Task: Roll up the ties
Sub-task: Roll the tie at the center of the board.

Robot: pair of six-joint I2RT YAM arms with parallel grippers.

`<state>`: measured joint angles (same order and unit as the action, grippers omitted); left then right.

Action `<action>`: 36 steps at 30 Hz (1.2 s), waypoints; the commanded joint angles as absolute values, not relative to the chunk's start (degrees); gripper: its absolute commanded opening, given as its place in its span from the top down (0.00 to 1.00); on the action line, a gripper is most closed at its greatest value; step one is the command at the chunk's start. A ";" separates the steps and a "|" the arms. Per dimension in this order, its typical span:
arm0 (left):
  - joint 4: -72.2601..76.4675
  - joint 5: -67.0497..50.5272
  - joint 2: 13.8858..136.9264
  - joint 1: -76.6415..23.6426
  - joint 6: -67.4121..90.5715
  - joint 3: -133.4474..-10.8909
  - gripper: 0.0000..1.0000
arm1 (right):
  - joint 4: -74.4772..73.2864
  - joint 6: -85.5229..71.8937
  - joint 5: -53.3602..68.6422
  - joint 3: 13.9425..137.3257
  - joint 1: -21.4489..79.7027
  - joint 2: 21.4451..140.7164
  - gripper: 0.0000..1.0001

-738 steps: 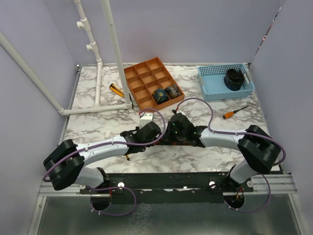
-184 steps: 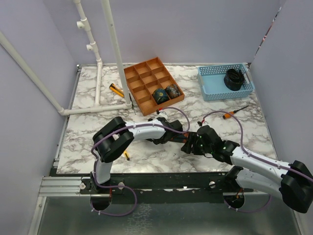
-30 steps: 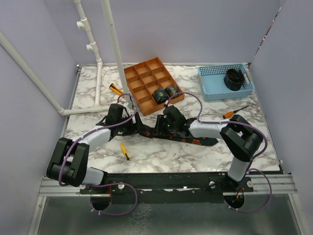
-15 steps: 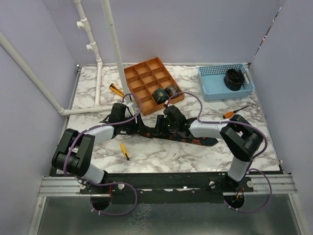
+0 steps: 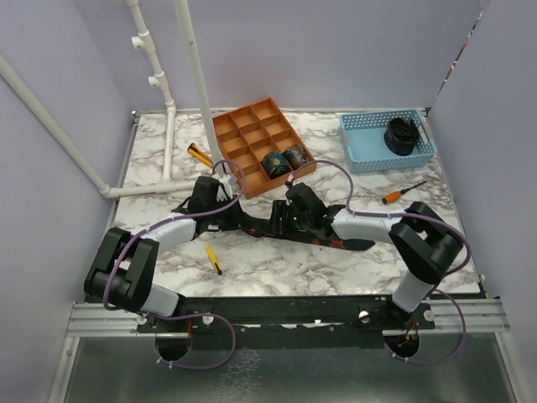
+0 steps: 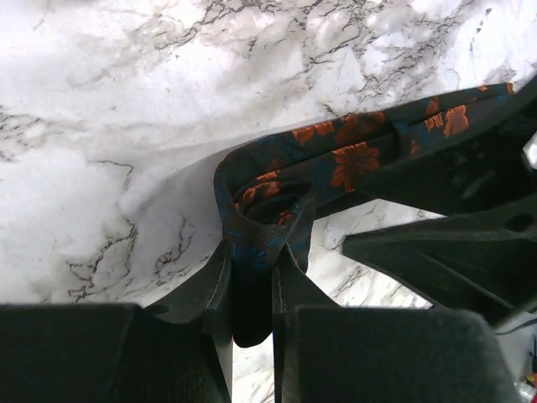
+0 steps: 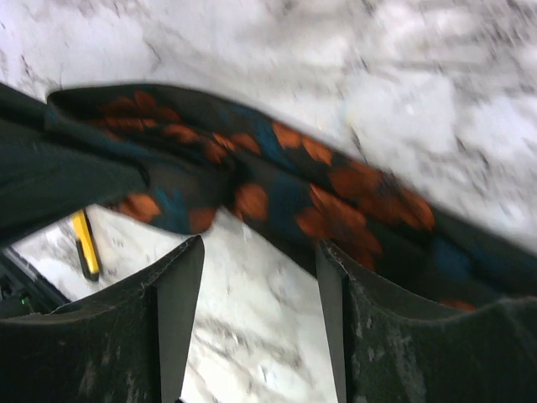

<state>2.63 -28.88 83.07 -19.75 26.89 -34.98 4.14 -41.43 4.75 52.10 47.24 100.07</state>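
- The flat tie (image 5: pixel 352 243) lies stretched across the middle of the marble table (image 5: pixel 277 262), dark with orange-red flowers, running from left to right between the two arms.
- The left gripper (image 5: pixel 228 220) sits at the tie's left end. In the left wrist view its fingers (image 6: pixel 252 260) are pressed together on the cloth, and the tie (image 6: pixel 352 159) curls over in a small fold just ahead of the tips.
- The right gripper (image 5: pixel 281 225) stands just beside the left one, a little further along the strip.
- In the right wrist view its fingers (image 7: pixel 260 248) are spread apart with bare marble between them. The tie (image 7: pixel 336 197) crosses just beyond the tips. This view is blurred, so I cannot tell whether the tips touch the cloth.
- A yellow tool (image 5: pixel 215 259) lies on the table near the left arm, apart from the tie.
- Two rolled ties (image 5: pixel 274 163) sit side by side in the near-right compartments of the orange tray (image 5: pixel 248 137).
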 commanded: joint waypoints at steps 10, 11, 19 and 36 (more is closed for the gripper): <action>-30.14 13.92 83.07 -34.89 26.50 -51.57 1.00 | -10.39 -41.70 -4.96 33.55 47.23 70.06 0.39; -32.30 16.57 83.48 -35.63 27.46 -52.67 1.00 | -10.77 -41.97 -5.17 32.21 47.20 68.44 0.39; -46.71 35.63 89.81 -42.39 35.57 -60.13 1.00 | -11.34 -45.08 -4.26 24.18 47.24 60.07 0.39; -62.07 50.57 113.17 -54.21 51.27 -76.64 1.00 | -15.28 -45.88 -2.44 19.50 47.28 51.06 0.39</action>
